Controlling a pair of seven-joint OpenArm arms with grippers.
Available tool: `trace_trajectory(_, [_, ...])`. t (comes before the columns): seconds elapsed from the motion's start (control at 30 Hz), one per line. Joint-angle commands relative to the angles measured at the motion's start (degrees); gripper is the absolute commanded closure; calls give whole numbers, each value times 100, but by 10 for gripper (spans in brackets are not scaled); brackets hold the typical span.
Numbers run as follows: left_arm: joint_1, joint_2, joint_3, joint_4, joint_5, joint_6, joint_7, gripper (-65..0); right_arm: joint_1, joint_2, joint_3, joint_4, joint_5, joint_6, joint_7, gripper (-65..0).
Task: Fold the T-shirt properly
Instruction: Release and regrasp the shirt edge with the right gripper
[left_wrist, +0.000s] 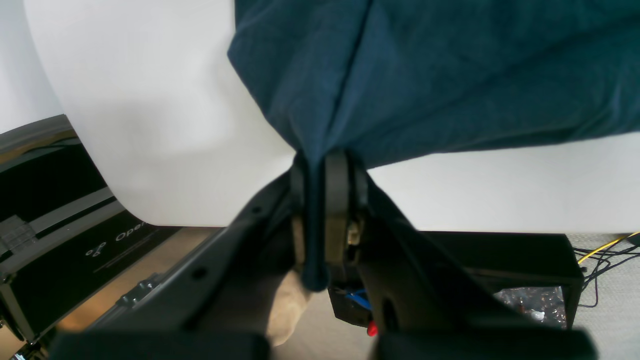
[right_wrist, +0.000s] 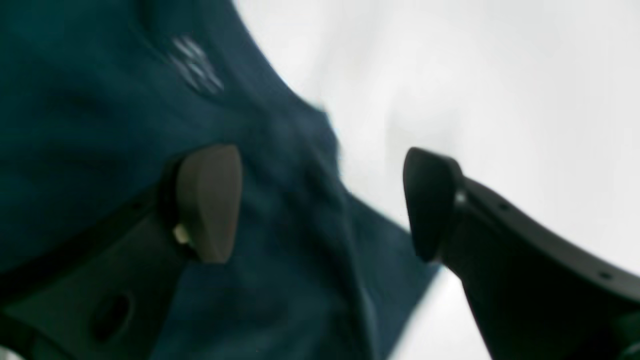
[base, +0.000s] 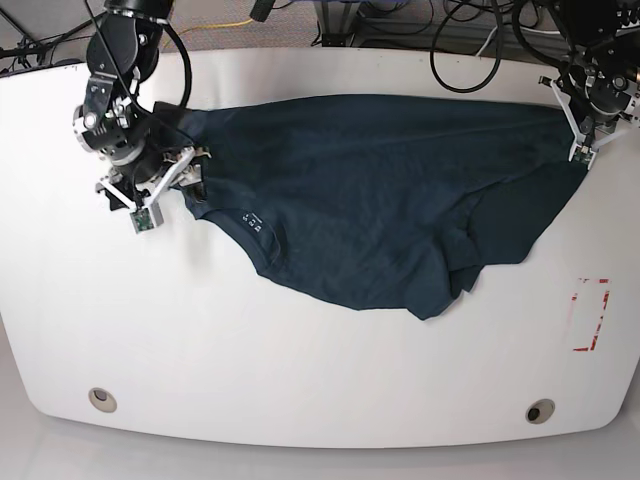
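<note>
The dark teal-navy T-shirt (base: 380, 200) lies spread across the white table (base: 300, 370), rumpled and partly doubled over at its near right. A small white printed mark (base: 249, 218) shows near its left edge. My left gripper (left_wrist: 320, 170) is shut on a bunched fold of the T-shirt (left_wrist: 450, 75) at the cloth's far right corner, seen in the base view at the left gripper (base: 583, 148). My right gripper (right_wrist: 320, 205) is moving, open, well above the T-shirt (right_wrist: 100, 125); one finger is over cloth, the other over bare table. In the base view the right gripper (base: 183, 176) is at the shirt's left end.
A red rectangle outline (base: 590, 315) is marked on the table at the near right. Two round holes (base: 100, 400) (base: 540, 411) sit near the front edge. Cables (base: 460, 30) run behind the table. A black case (left_wrist: 50, 240) stands below the table's edge.
</note>
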Motion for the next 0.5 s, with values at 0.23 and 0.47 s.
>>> trace_trajectory(0.23, [7, -86, -29, 78, 54, 36, -24, 0, 1380, -18, -1008, -1351, 73, 7, 164, -482])
trace_trajectory(0.47, [7, -86, -29, 78, 54, 36, -16, 0, 2399, -115, -1509, -2784, 11, 16, 665, -482])
